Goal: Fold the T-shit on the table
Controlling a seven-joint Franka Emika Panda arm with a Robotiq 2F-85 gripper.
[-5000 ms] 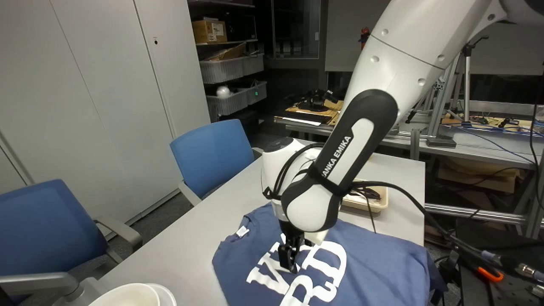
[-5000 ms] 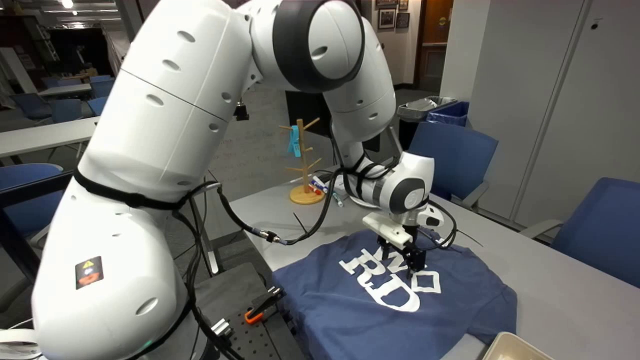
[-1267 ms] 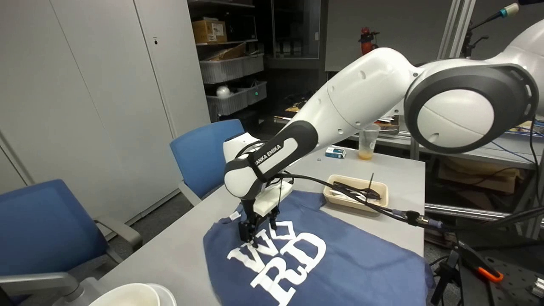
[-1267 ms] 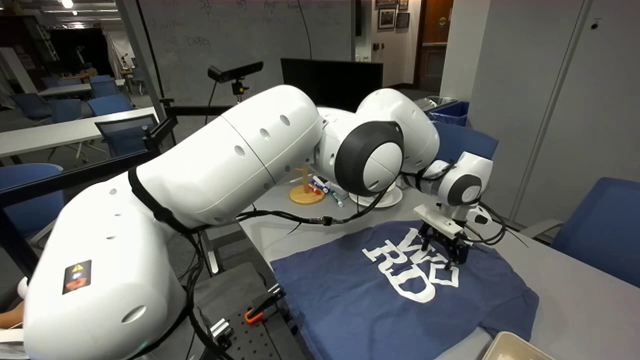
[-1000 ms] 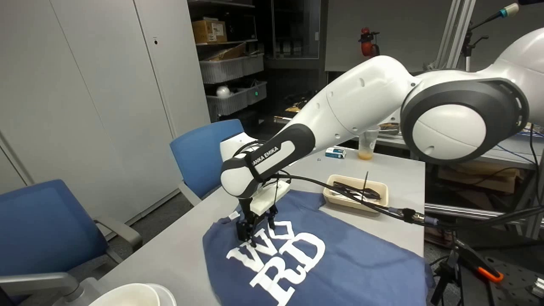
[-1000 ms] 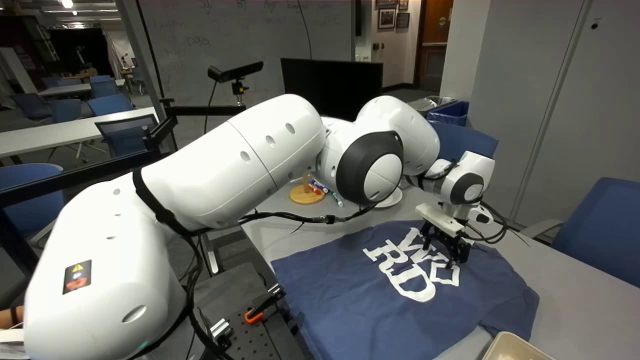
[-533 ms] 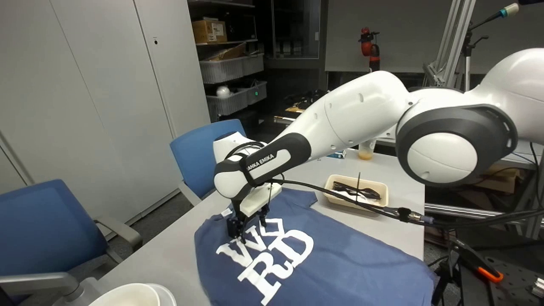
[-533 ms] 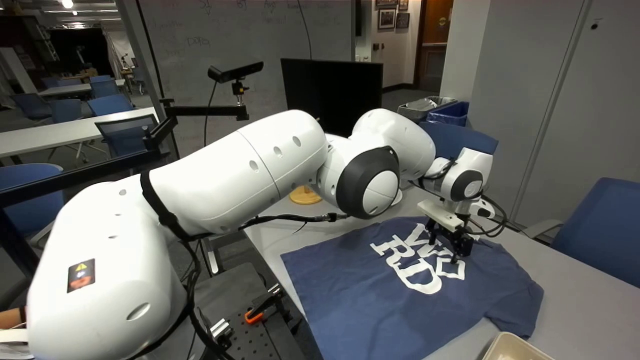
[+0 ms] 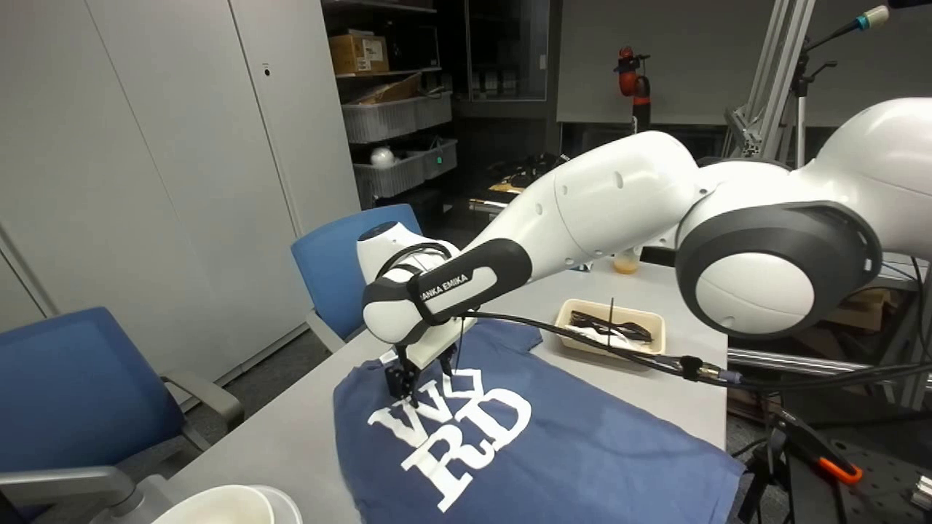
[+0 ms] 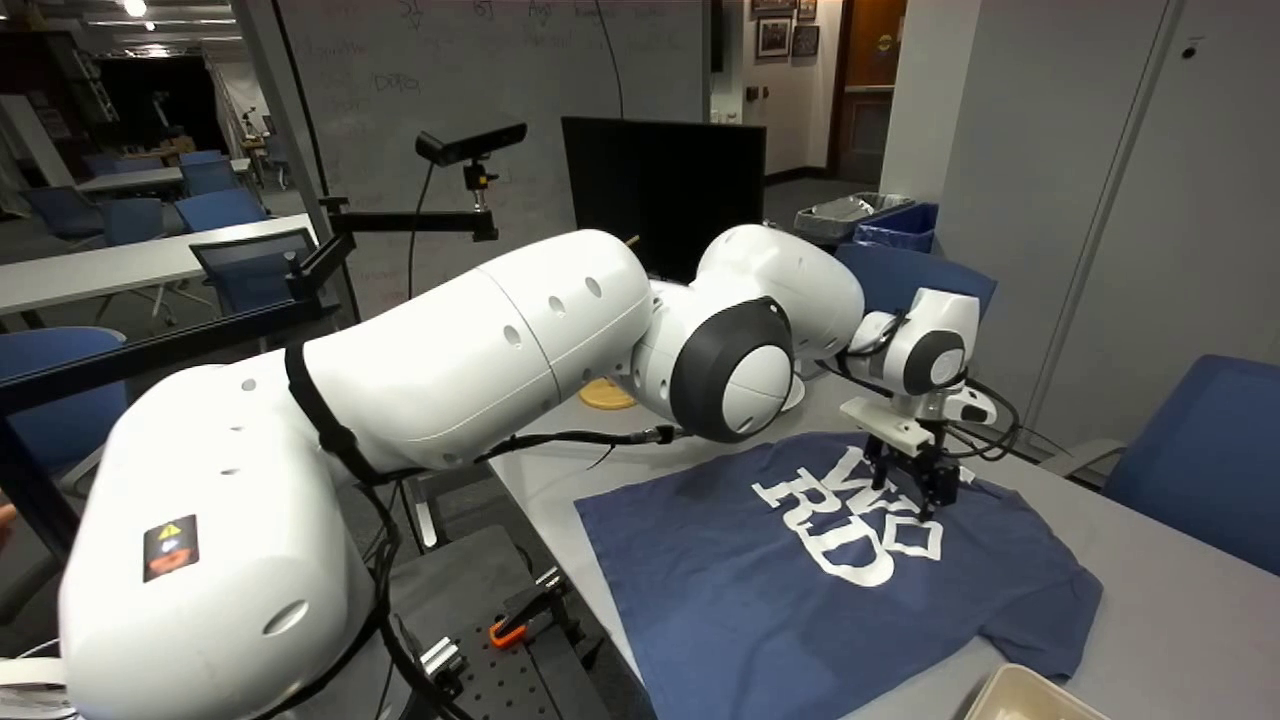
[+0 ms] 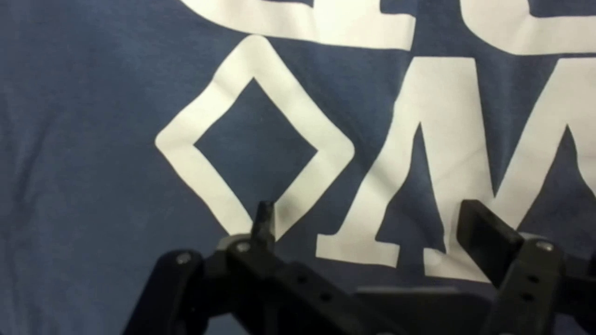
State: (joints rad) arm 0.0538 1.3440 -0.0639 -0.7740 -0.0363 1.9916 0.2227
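The T-shit (image 9: 582,444), dark blue with big white letters, is spread out on the light grey table (image 9: 291,444). One sleeve (image 10: 1045,610) lies out flat, and some creases run across the cloth. My gripper (image 10: 902,500) points down over the chest print close to the neck, in both exterior views. In the wrist view the gripper (image 11: 368,207) is open, its fingers wide apart, over the diamond and the W. Flat fabric lies between the fingers, not gathered. The fingertips (image 9: 414,402) appear to touch the cloth.
A beige tray (image 9: 660,339) with dark items stands beside the shirt. White dishes (image 9: 218,506) sit at the table's near end, and a cup (image 9: 626,262) is at the far end. Blue chairs (image 9: 357,255) line the table's edge. Cables hang along the arm.
The arm has lowered and my gripper has shifted toward the chair side of the table. The shirt has slid along with it, its hem corner pulled further onto the table. The gripper has stayed open.
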